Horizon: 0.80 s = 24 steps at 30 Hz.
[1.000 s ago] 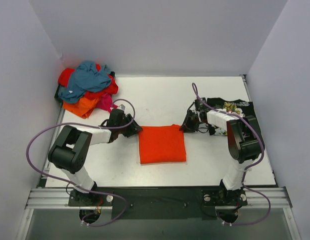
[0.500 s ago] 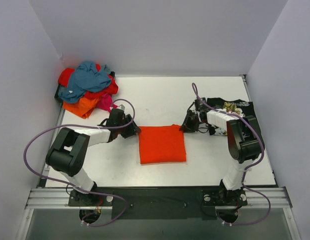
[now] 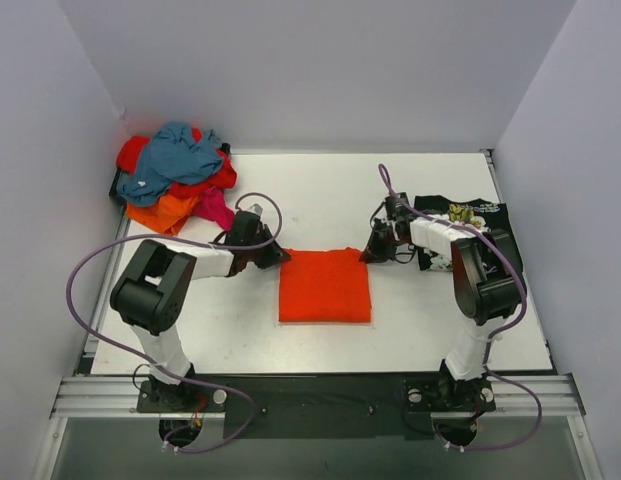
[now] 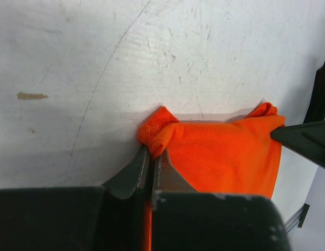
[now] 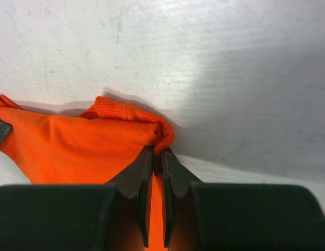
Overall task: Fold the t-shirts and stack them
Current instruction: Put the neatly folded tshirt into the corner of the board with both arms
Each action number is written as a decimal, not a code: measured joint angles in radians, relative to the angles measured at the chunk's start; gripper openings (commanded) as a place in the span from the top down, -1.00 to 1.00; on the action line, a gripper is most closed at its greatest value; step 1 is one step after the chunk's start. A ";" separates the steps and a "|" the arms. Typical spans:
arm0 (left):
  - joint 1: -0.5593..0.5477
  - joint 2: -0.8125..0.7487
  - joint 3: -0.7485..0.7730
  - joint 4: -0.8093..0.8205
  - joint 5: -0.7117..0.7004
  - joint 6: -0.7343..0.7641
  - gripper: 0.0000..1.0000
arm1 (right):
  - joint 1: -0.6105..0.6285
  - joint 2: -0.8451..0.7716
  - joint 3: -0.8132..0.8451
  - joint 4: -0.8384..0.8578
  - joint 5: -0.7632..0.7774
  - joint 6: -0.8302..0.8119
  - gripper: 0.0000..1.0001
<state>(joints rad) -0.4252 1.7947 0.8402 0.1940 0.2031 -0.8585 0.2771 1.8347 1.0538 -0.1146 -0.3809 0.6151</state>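
A white counter fills the middle of the overhead view, boxed in by plain pale grey walls at the back and on both sides, with a metal rail across the lower edge. Up close the counter is scuffed with fine scratches, and a small tan smear shows at the left of the left wrist view. A folded orange shirt lies flat at the centre. The left end effector is pinched closed on its upper left corner, and the right end effector is clamped on its upper right corner, the cloth bunched at each set of tips. A pile of shirts sits in the counter's upper left corner. A black flowered shirt lies at the right edge.
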 measured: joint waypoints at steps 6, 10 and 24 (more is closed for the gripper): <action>-0.002 0.024 0.025 0.023 -0.003 0.010 1.00 | 0.040 0.043 0.094 -0.046 0.064 -0.025 1.00; -0.004 0.023 0.021 0.037 -0.010 0.028 1.00 | 0.050 0.026 0.091 -0.048 0.102 -0.035 1.00; -0.212 -0.207 0.055 0.012 -0.245 0.127 1.00 | -0.032 -0.284 0.066 -0.116 0.120 -0.068 1.00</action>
<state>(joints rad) -0.6369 1.5875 0.8951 0.2058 -0.0422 -0.7319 0.2451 1.5505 1.1202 -0.2302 -0.2611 0.5468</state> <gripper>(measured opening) 0.045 0.029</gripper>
